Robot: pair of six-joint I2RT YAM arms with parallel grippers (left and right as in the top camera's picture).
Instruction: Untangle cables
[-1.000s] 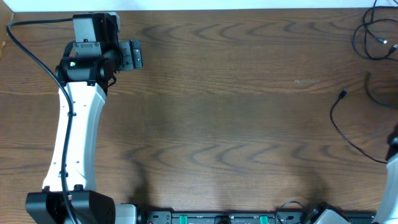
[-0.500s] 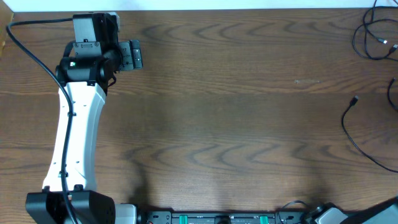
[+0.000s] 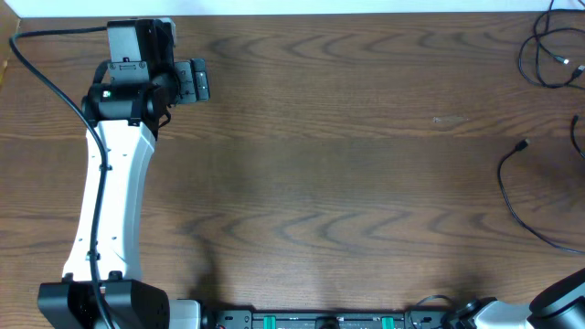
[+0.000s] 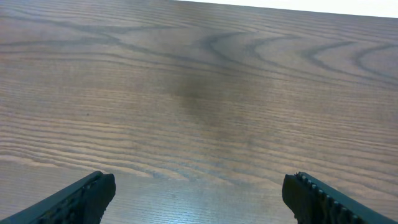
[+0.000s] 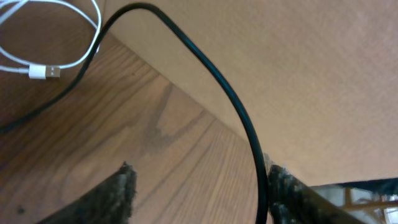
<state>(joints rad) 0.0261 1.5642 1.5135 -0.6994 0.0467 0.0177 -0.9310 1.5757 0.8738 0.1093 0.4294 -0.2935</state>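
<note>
On the wooden table (image 3: pixel 347 183) little looks done: one black cable (image 3: pixel 505 187) trails free right, a tangle (image 3: pixel 558 61) waits far right, left gripper (image 4: pixel 199 183) and right gripper (image 5: pixel 199 180) gape wide.

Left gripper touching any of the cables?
Apart. Overhead: left gripper at far left, cables along the right edge, bare table between them. Left wrist shows only wood between its open jaws.

A thin black cable (image 3: pixel 508 196) is laid in a curve near the right edge of the bench (image 3: pixel 347 183). More black loops (image 3: pixel 537 57) are gathered at the far right corner. A white cable (image 5: pixel 43 73) is seen looped.
</note>
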